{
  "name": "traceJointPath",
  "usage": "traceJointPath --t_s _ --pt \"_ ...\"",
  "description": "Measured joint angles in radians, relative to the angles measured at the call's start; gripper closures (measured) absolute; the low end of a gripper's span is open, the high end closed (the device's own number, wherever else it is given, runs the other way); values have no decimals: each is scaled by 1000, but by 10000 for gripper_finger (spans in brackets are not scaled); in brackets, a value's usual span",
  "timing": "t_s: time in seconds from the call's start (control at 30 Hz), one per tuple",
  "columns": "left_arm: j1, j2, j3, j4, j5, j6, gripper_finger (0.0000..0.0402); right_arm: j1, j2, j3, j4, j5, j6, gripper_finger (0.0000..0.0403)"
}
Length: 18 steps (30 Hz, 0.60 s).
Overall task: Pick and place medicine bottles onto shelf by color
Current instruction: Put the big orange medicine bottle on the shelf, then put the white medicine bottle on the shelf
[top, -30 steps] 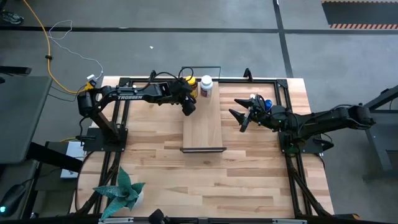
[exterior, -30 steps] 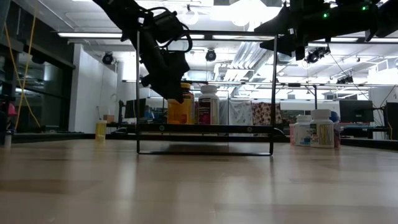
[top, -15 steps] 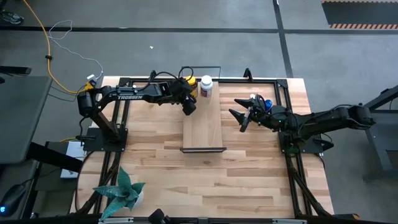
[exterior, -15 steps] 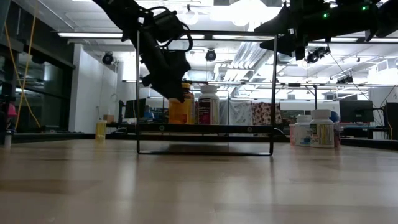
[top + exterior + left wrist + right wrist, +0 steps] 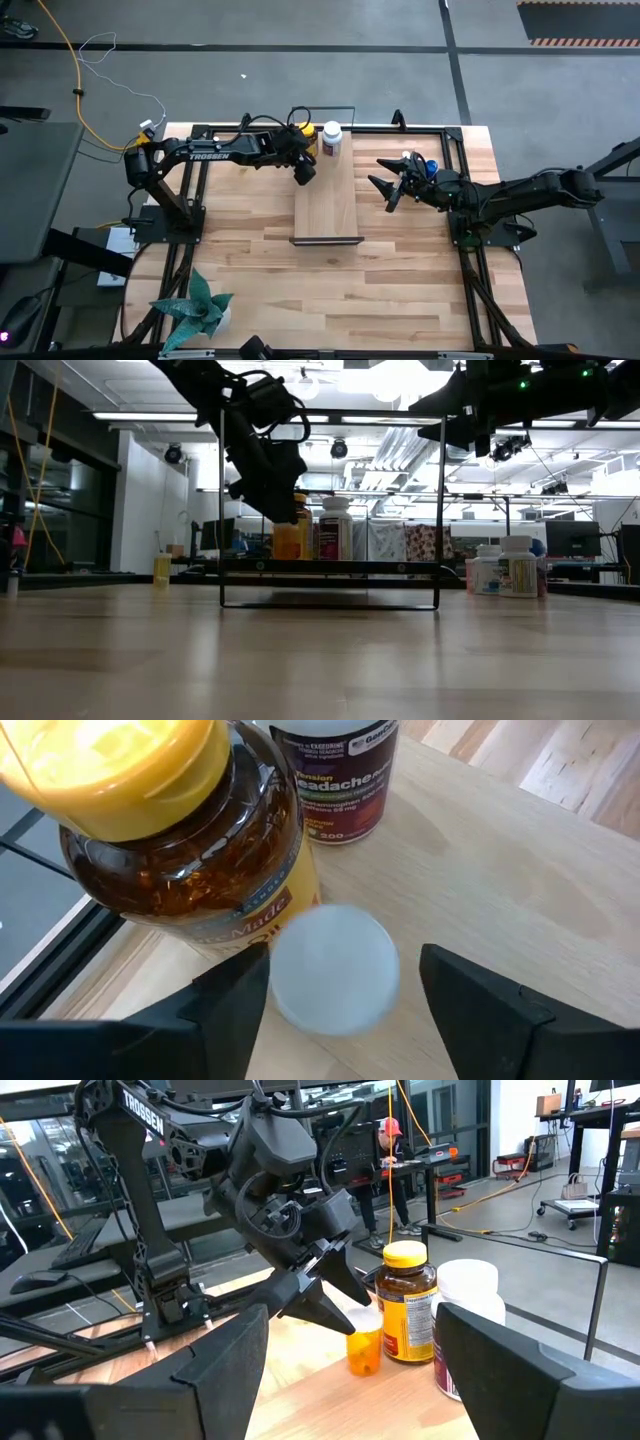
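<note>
My left gripper [image 5: 303,172] hovers open over the far left end of the shelf [image 5: 327,205]. Its fingers stand on either side of the white cap [image 5: 335,965] of a tiny orange bottle [image 5: 362,1345], which stands upright on the board. Just beyond it are the amber bottle with a yellow cap [image 5: 190,830] and a white-capped bottle with a dark red label [image 5: 332,138]. My right gripper [image 5: 384,186] is open and holds nothing. It hangs above the table right of the shelf, next to the white and blue-capped bottles [image 5: 425,165]. My left gripper comes at the tiny orange bottle from above, slanting down, with one finger on each side of its white cap [image 5: 300,970]. A gap shows at one finger [image 5: 470,1000]. Whether the other finger [image 5: 235,995] touches the cap, I cannot tell.
The shelf's black frame [image 5: 330,565] rises at its short ends. White bottles [image 5: 505,565] stand on the table right of the shelf. A green plant [image 5: 200,310] sits at the near left corner. Bare board runs along the shelf's near part [image 5: 327,220].
</note>
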<state>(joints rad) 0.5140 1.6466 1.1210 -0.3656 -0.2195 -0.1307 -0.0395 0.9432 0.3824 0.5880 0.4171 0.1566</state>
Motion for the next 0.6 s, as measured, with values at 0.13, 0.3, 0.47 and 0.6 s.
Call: traceJointPath --t_s 0.13,0.3,0.47,0.6 --pt "0 0 0 -4 0 0 132 0 0 0 0 0 0 123" --pt "0 0 0 -3 -16 3 122 0 0 0 0 0 0 123" --pt "3 -29 -1 -7 -37 3 122 0 0 0 0 0 0 123" --pt "-1 -88 -1 -8 0 3 122 0 0 0 0 0 -1 123"
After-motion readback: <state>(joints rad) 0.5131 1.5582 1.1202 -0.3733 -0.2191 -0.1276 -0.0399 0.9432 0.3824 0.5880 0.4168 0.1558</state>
